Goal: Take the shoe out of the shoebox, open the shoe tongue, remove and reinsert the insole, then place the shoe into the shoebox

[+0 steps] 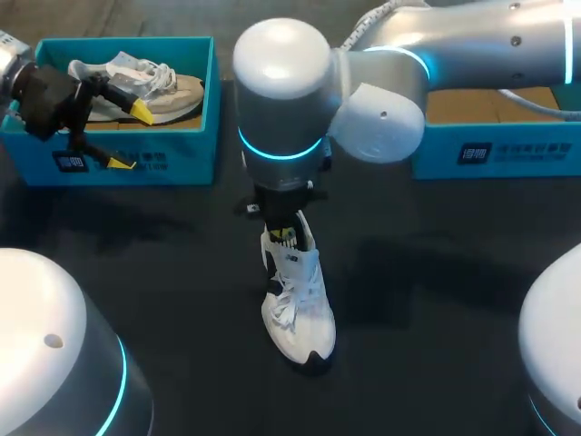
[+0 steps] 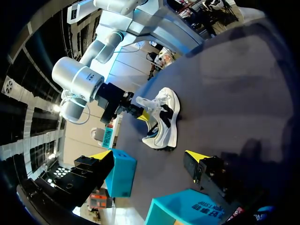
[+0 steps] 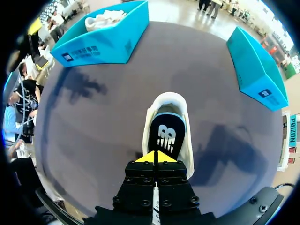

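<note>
— Where's the shoe (image 1: 298,304)?
— Mid-table, white and laced, on its sole, toe toward me. I see its dark insole (image 3: 166,136) inside.
— The shoebox (image 1: 195,150)?
— Teal, open, far left, with a pale second shoe (image 1: 154,91) inside. Another teal box (image 1: 508,145) sits far right.

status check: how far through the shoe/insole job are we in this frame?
Done: the white shoe is out and lying on the table.
In hand: the right gripper is shut on the tongue, apparently pulling it open. The insole sits inside the shoe. The left gripper is open by the shoebox.
Left, as far as I can tell: insole out and back in, then the shoe reboxed.
</note>
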You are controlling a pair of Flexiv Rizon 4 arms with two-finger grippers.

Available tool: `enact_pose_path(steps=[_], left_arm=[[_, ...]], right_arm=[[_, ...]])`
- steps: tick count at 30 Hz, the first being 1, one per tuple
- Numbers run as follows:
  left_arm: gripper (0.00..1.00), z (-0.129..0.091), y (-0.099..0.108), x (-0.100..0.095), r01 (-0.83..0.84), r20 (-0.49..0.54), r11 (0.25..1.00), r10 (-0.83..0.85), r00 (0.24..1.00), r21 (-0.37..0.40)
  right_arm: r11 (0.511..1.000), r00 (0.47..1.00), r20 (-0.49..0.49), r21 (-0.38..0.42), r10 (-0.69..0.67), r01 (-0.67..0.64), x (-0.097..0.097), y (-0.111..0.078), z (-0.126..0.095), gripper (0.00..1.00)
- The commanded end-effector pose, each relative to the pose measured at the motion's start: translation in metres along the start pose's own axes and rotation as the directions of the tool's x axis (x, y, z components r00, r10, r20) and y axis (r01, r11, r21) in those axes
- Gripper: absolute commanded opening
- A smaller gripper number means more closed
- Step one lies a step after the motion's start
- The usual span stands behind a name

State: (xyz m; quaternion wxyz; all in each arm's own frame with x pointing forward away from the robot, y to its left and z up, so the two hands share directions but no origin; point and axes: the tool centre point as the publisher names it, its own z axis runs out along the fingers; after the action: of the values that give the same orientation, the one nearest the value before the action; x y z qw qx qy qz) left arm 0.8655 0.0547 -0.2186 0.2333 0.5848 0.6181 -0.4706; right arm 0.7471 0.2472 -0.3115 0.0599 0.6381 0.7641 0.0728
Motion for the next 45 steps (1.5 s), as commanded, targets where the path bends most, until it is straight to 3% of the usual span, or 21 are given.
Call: enact_pose_path(steps=[1,5,11,24,40,45], left_arm=[[1.00,-0.001,0.001,0.000,0.000,-0.003,1.000,0.000,1.000,0.002],[1.00,-0.001,0.001,0.000,0.000,-0.003,1.000,0.000,1.000,0.002],[1.00,-0.001,0.001,0.000,0.000,-0.003,1.000,0.000,1.000,0.002],[1.00,-0.001,0.001,0.000,0.000,-0.003,1.000,0.000,1.000,0.002],[1.00,-0.001,0.001,0.000,0.000,-0.003,1.000,0.000,1.000,0.002],[1.00,-0.001,0.001,0.000,0.000,-0.003,1.000,0.000,1.000,0.002]], right_arm=[[1.000,1.000,0.006,-0.003,0.002,-0.002,0.002,-0.001,0.001,0.00],[1.000,1.000,0.006,-0.003,0.002,-0.002,0.002,-0.001,0.001,0.00],[0.997,0.998,0.014,-0.047,0.063,-0.062,-0.017,-0.001,0.013,0.00],[0.997,0.999,-0.019,0.063,0.048,-0.047,-0.032,-0.017,0.053,0.00],[0.992,0.999,-0.030,0.123,0.013,-0.009,-0.020,-0.014,0.088,0.00],[0.996,1.000,0.006,0.086,0.018,-0.018,-0.020,-0.009,0.075,0.00]])
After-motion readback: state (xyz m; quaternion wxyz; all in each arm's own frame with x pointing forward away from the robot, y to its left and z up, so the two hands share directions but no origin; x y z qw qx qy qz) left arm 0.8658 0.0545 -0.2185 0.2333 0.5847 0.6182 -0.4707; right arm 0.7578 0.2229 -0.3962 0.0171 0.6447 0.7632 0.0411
